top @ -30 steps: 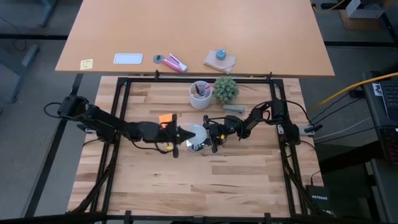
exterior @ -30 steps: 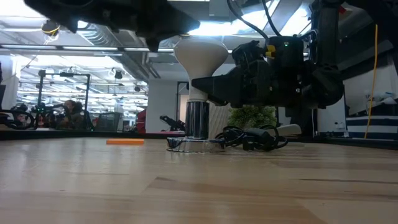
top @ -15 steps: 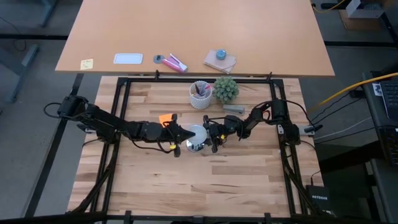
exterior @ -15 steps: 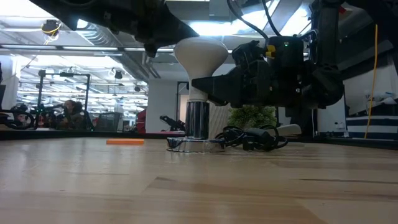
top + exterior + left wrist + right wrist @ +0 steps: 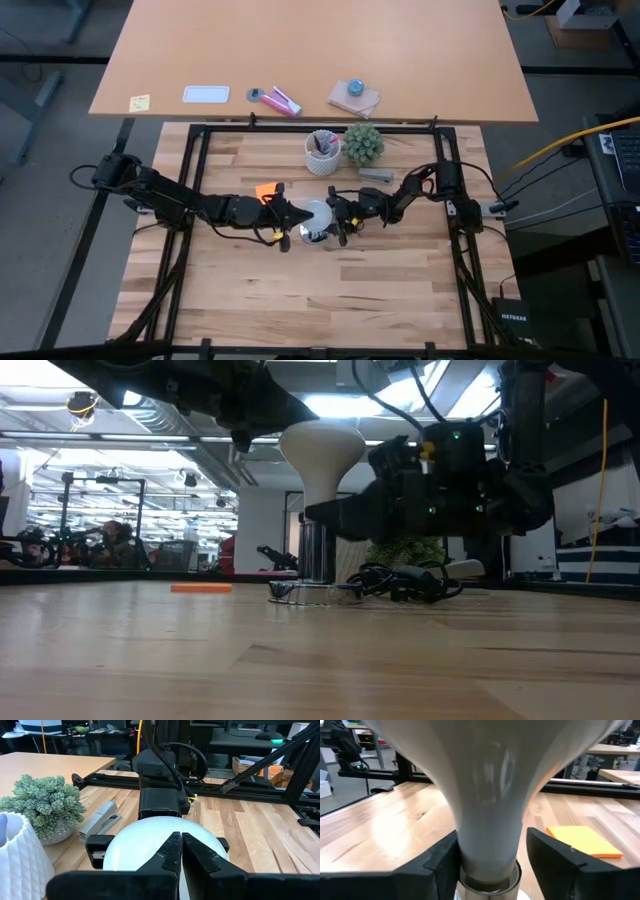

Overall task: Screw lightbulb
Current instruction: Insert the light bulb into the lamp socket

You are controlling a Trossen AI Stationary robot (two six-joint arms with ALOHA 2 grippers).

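Right claw (image 5: pixel 487 857) newly loosened around lightbulb (image 5: pixel 490 785)

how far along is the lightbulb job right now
Done: the lightbulb stands upright with its base in the socket on the table. In hand: the right end effector brackets the bulb's neck with visible gaps, so it looks released, perhaps between turns; the left end effector is shut above the dome. Left: whether the thread is fully seated cannot be told; more turns may remain.

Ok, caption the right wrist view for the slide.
Right gripper open, its fingers flanking the neck of the upright lightbulb seated in its socket; orange sticky note beyond.
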